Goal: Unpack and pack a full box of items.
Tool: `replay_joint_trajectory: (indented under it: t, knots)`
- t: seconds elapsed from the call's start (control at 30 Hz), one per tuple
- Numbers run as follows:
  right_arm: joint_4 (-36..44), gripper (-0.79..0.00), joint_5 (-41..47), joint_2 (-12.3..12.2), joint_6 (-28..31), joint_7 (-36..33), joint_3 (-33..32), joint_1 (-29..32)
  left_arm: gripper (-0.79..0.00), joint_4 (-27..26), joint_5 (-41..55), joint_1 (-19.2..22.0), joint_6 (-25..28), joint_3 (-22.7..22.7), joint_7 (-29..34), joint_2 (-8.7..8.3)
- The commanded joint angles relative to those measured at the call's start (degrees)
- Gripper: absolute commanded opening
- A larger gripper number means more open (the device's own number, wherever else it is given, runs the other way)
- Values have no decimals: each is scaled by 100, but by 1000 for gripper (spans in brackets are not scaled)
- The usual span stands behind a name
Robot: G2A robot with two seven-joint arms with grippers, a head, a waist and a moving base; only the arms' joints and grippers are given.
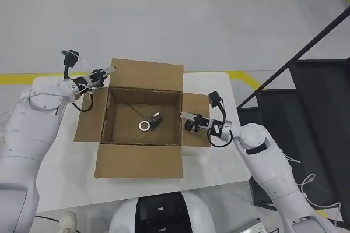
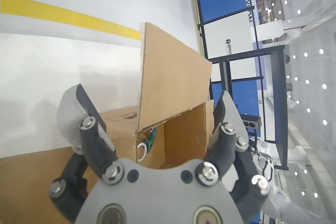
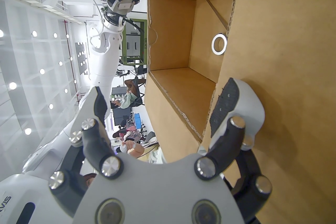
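Observation:
An open cardboard box stands on the white table with its four flaps spread. On its floor lie a white ring, a small dark item and a thin cable. My left gripper is open at the box's far left corner. In the left wrist view, the left gripper frames the raised far flap, and the ring and a green item show through the corner gap. My right gripper is open over the right flap. In the right wrist view, the right gripper has one finger by the flap, with the ring beyond.
A black metal stair frame stands close to the table's right side. A yellow floor line runs behind the table. The table has bare surface in front of the box and at the right front corner.

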State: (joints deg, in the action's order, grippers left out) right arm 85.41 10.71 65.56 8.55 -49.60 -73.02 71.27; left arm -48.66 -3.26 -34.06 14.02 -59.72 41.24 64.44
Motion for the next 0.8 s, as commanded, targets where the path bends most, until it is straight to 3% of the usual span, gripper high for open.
replay_joint_trajectory:
  t: [0.0, 0.27, 0.5, 0.67, 0.77]
  knots:
    - [-47, 0, 44, 3, 37, -22, 21, -29, 0, -274, -86, -164, -163, -162, 13, -79]
    - [-160, 0, 121, 1, 159, -102, 79, -122, 0, -1562, -33, -927, -793, -962, 408, -379]
    - [119, 0, 45, 0, 432, -265, 179, -291, 0, -2510, 654, -1594, -406, -1593, 200, -487]
    - [560, 0, -440, 23, 8, -456, 502, -735, 0, -2680, 1239, -1680, 47, -1573, 655, -473]
    - [758, 0, -879, 66, -711, -479, 859, -1072, 0, -2472, 1213, -1506, 118, -1414, 1076, -462]
